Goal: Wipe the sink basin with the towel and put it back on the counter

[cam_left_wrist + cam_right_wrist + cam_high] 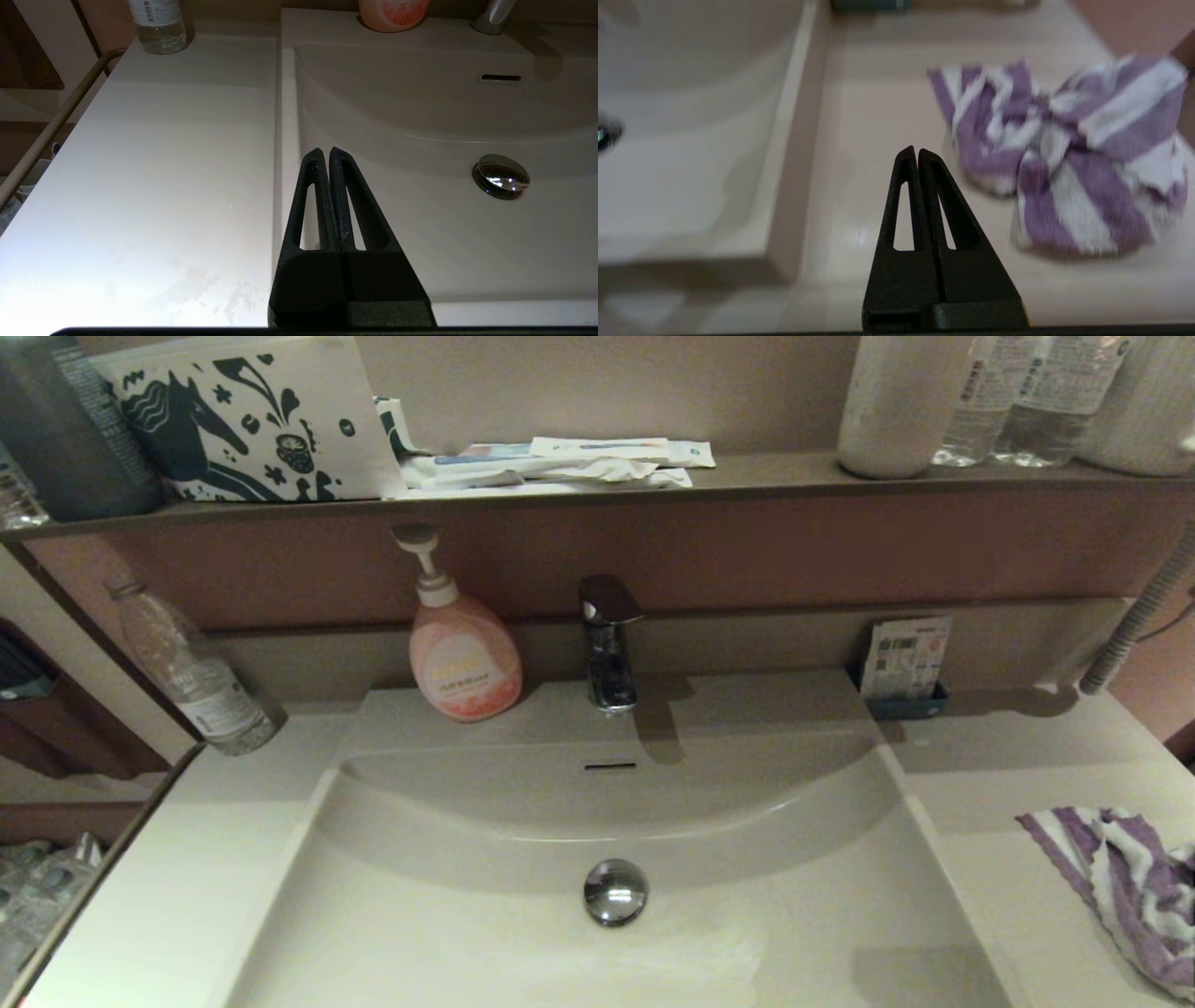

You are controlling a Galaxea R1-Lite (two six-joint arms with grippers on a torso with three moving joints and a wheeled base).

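The purple-and-white striped towel lies crumpled on the counter to the right of the sink basin, with its chrome drain stopper and slot overflow. My right gripper is shut and empty, hovering over the counter between the basin's right rim and the towel, apart from it. My left gripper is shut and empty above the basin's left rim, near the left counter. Neither gripper shows in the head view.
A pink soap pump bottle and chrome faucet stand behind the basin. A clear water bottle stands back left, a card holder back right. The dark shelf above carries bottles and packets.
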